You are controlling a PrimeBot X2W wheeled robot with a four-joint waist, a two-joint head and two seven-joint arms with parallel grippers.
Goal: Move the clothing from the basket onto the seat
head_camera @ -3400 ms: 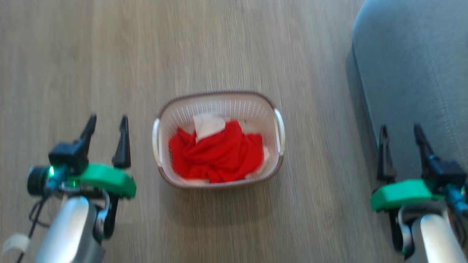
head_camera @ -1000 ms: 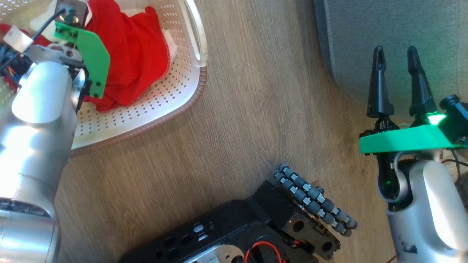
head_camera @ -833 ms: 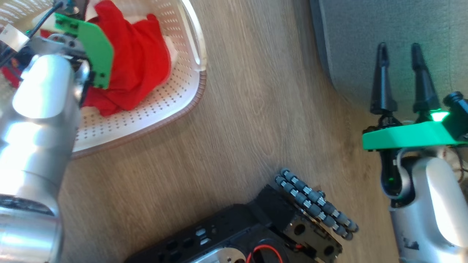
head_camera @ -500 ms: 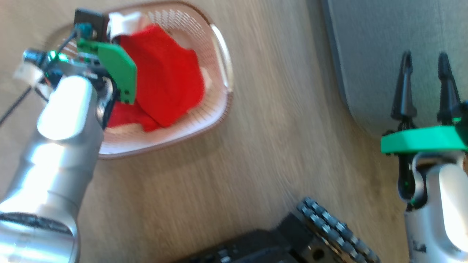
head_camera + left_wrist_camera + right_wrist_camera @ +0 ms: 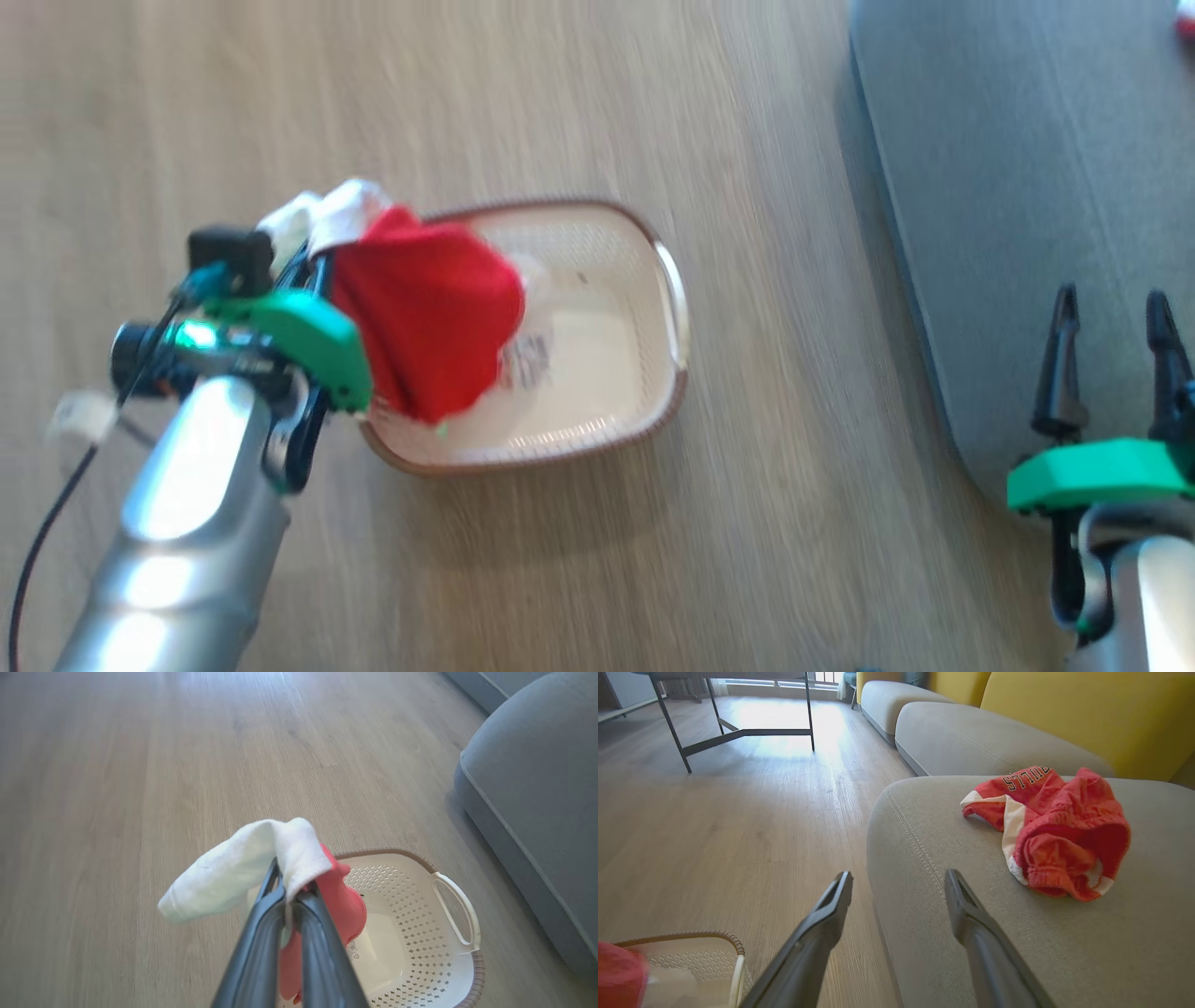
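Note:
My left gripper (image 5: 313,266) is shut on the clothing (image 5: 429,317), a red garment with a white cuff, which hangs above the left end of the basket (image 5: 523,457). In the left wrist view the white cuff (image 5: 243,863) drapes over the closed fingertips and the red fabric (image 5: 345,900) dangles over the basket (image 5: 420,933), whose label sticker shows on its floor. My right gripper (image 5: 1111,308) stands open over the edge of the grey seat (image 5: 1027,187). Another red and white garment (image 5: 1055,830) lies on the seat (image 5: 934,858) beyond my open right gripper (image 5: 899,877).
Wooden floor surrounds the basket. The seat's rounded corner lies to the basket's right. A yellow sofa back (image 5: 1064,709) rises behind the grey cushions, and the dark metal legs of a table (image 5: 738,732) stand far off on the floor.
The head camera has swung, shifting the whole picture. My left gripper has lifted the red clothing up out of the basket, baring its floor. The right gripper stays open.

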